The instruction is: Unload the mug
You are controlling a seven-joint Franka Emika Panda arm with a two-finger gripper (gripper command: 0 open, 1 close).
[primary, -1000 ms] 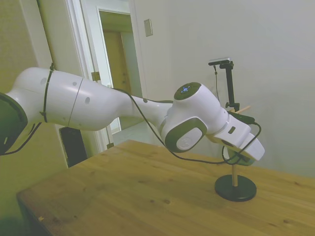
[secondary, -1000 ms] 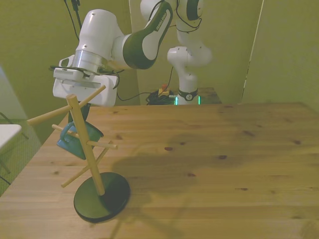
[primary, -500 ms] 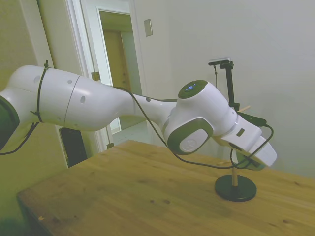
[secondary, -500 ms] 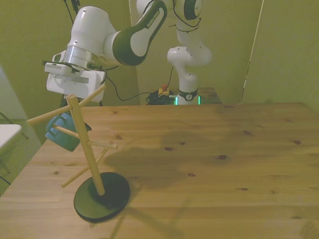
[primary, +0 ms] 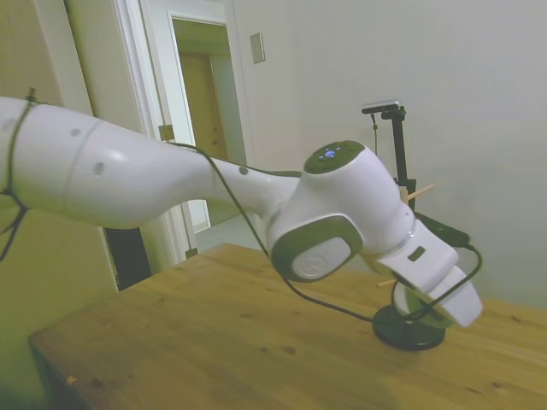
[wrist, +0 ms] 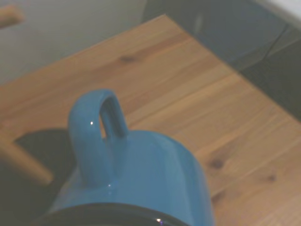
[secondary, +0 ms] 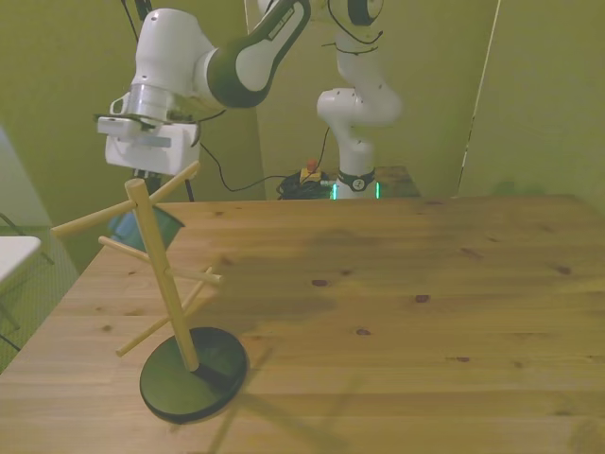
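Observation:
The light blue mug (secondary: 167, 225) hangs under my gripper (secondary: 142, 203), partly hidden behind the trunk of the wooden mug tree (secondary: 163, 274). It is off the pegs, above the table near the front view's left edge. My gripper is shut on the mug. The wrist view shows the mug's loop handle (wrist: 96, 134) and glossy blue body (wrist: 150, 181) from close by, with the table below. In the side view only a sliver of the mug (primary: 417, 309) shows beneath the white hand, just above the tree's dark base (primary: 408, 331).
The mug tree has several bare pegs (secondary: 90, 219) sticking out and a round black base (secondary: 194, 374) on the wooden table (secondary: 397, 312). The table's edge (secondary: 57, 312) is close on the front view's left. A doorway (primary: 201, 128) stands behind in the side view.
The mug has come off its peg: my gripper carried it away from the front camera, behind the trunk. In the side view the hand now appears lower.

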